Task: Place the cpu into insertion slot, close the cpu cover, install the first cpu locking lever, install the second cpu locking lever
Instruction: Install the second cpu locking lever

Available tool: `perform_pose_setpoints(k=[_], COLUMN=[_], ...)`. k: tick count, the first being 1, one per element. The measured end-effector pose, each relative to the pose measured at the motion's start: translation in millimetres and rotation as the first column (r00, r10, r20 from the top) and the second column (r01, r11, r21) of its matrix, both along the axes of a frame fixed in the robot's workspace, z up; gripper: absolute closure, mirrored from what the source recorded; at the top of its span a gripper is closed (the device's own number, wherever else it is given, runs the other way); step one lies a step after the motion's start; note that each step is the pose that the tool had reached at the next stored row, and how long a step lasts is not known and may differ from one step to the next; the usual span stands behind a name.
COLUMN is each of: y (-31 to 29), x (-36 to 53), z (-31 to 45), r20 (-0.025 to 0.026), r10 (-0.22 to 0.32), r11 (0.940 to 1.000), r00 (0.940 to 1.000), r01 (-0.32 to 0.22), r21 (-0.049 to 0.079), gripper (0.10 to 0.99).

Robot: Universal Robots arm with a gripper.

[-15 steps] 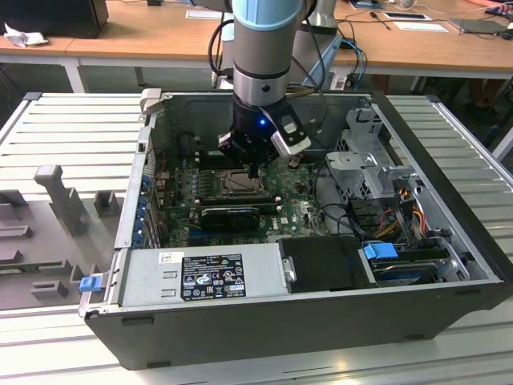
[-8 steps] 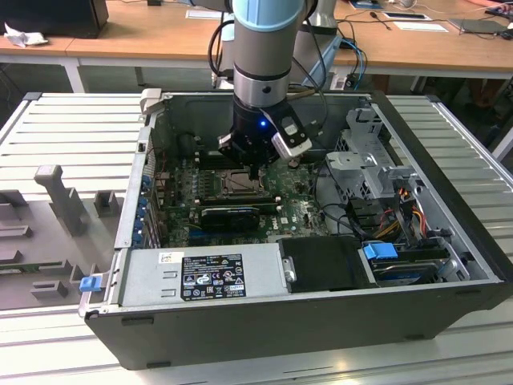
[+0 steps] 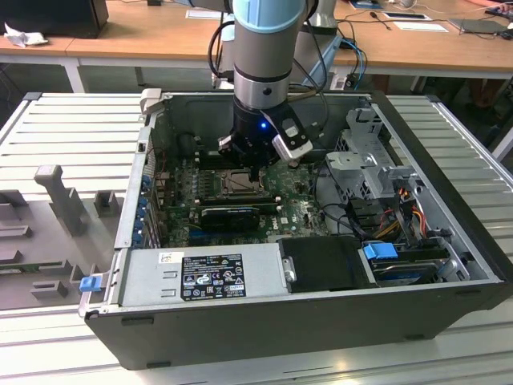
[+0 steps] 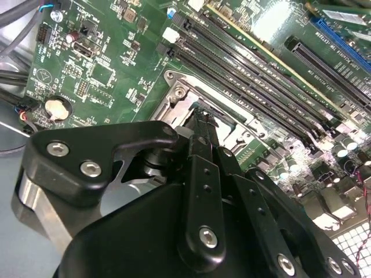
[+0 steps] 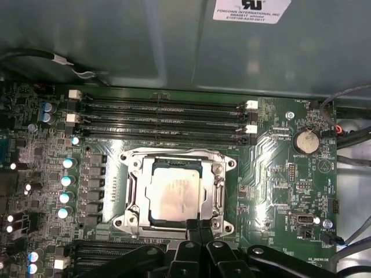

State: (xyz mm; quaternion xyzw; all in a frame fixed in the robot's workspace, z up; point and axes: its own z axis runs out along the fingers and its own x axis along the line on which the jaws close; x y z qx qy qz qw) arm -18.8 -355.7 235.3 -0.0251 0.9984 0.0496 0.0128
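Cpu [image 5: 174, 194] seated under cpu cover [image 5: 217, 194], first wrist view

Pale brushed metal on the cpu [image 5: 175, 194]; shiny silvery steel for the cpu cover [image 5: 217, 197]; glossy green circuit board [image 5: 278, 174]; matt black plastic gripper [image 4: 200, 124]; smooth pale wood desk [image 3: 144, 36].

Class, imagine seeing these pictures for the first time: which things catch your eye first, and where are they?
The robot arm reaches down into the open computer case, its hand at the edge of the insertion slot. There the pale cpu sits, framed by the silvery cpu cover on the green motherboard.
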Motion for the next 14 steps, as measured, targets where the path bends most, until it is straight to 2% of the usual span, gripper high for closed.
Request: perform_pose_setpoints(k=[14], y=[-11.1], x=[0.0], z=[0.0], r20=[-0.0001], r10=[0.000], r11=[1.0000], r00=[1.0000], r01=[0.000], r21=[0.000], gripper=[0.980])
